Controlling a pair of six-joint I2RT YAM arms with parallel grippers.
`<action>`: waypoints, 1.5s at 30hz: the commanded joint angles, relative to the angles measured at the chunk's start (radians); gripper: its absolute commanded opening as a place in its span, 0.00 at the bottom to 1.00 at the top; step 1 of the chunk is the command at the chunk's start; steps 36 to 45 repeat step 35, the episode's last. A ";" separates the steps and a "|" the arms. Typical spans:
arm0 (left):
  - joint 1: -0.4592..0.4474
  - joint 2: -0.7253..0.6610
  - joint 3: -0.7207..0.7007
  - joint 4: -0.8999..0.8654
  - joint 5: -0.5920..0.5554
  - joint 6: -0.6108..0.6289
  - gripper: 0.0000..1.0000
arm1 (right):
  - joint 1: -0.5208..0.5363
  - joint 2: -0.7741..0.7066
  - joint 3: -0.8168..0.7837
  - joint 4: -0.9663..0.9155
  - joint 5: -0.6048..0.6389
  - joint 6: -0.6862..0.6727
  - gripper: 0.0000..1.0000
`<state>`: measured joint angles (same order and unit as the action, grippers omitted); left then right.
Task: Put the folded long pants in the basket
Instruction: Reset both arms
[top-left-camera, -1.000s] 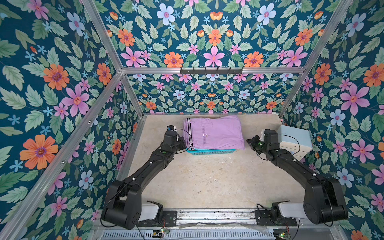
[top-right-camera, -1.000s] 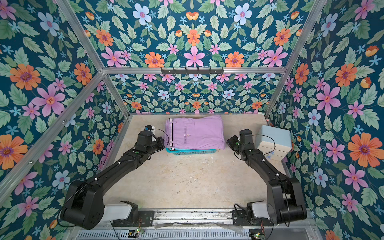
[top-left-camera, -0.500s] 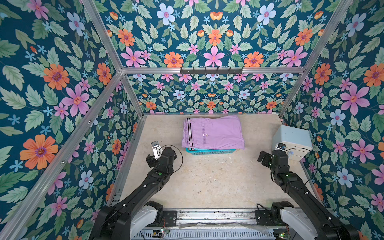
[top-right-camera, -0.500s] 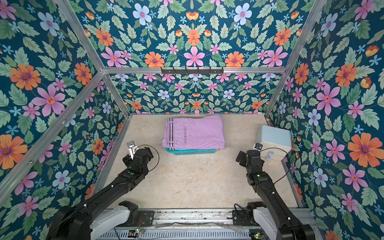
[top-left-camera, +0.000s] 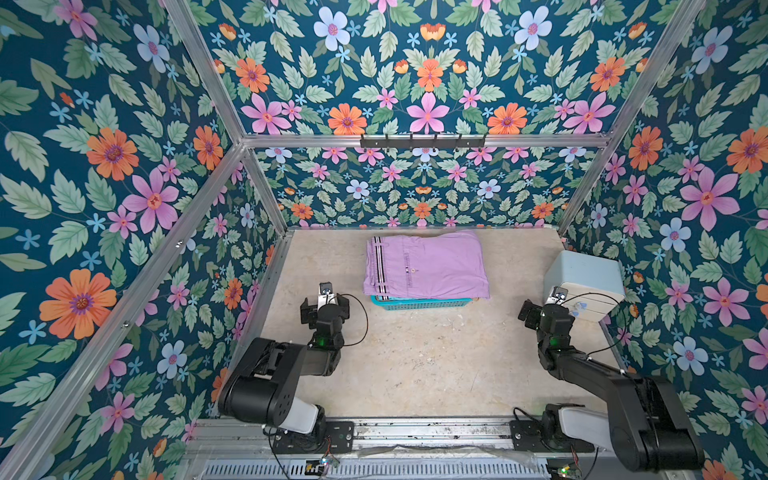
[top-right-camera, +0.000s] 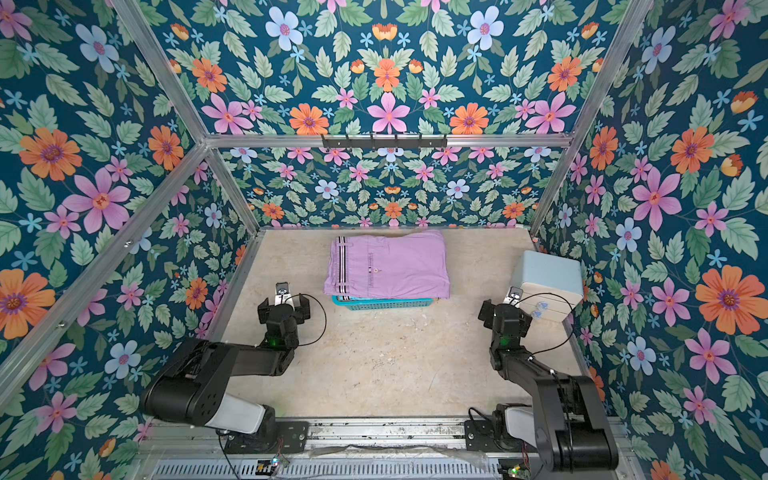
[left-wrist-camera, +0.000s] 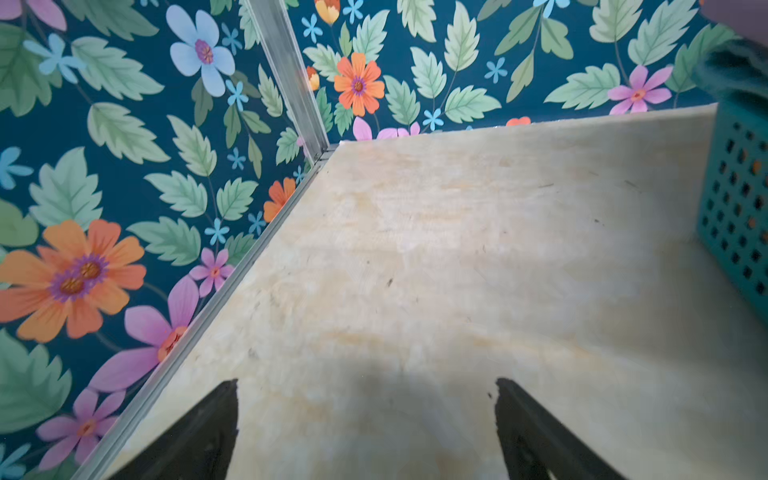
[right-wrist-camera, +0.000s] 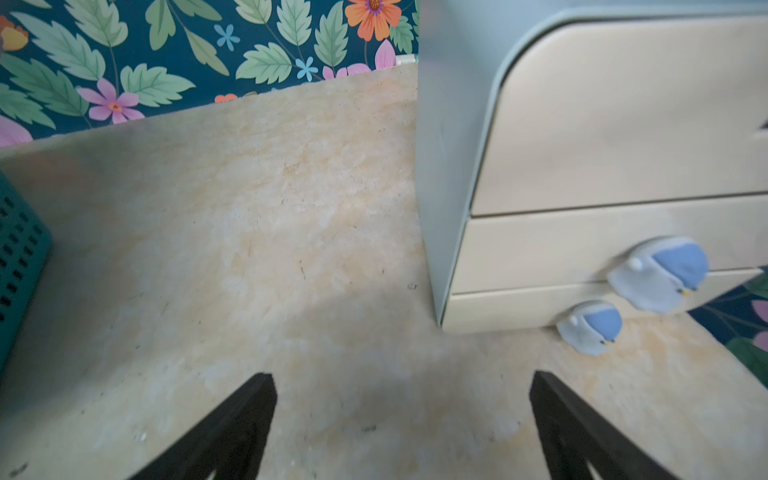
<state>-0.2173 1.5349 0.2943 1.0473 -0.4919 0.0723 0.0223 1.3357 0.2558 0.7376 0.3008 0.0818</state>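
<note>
While both top views look down on the lilac pants (top-left-camera: 426, 266) lying over the basket (top-left-camera: 419, 302), they give only the basket's near teal wall, peeking out under the cloth's front edge. The left wrist view catches what they cannot — the basket's perforated side from close by, with bits of orange showing through several holes. What the orange belongs to I cannot tell. The right wrist view shows only a sliver of that mesh, but gives the front of the pale-blue drawer box (right-wrist-camera: 582, 124) with two blue-and-white knobs (right-wrist-camera: 660, 274), which are small and blurred from above.

The pants sit at the back of the table (top-left-camera: 415, 365), near the back wall, folded flat. Their long axis runs side to side, parallel to that wall. The dark-striped waistband (top-left-camera: 376, 262) points toward the left arm's side, the plain folded end toward the drawer box. The cloth overhangs the basket on both sides.

The left gripper (left-wrist-camera: 365, 386) hangs over bare table near the basket's side, jaws spread wide, nothing between them. The right gripper (right-wrist-camera: 401, 378) is the same — spread, empty, over bare table in front of the drawer box.
</note>
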 joint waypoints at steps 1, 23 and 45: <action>0.053 -0.004 0.003 0.104 0.120 -0.009 0.99 | -0.041 0.141 -0.049 0.432 -0.086 0.002 0.99; 0.189 0.062 -0.018 0.187 0.295 -0.108 1.00 | -0.048 0.108 0.006 0.256 -0.118 0.007 0.99; 0.189 0.062 -0.018 0.184 0.295 -0.109 0.99 | -0.045 0.110 0.025 0.225 -0.178 -0.022 0.99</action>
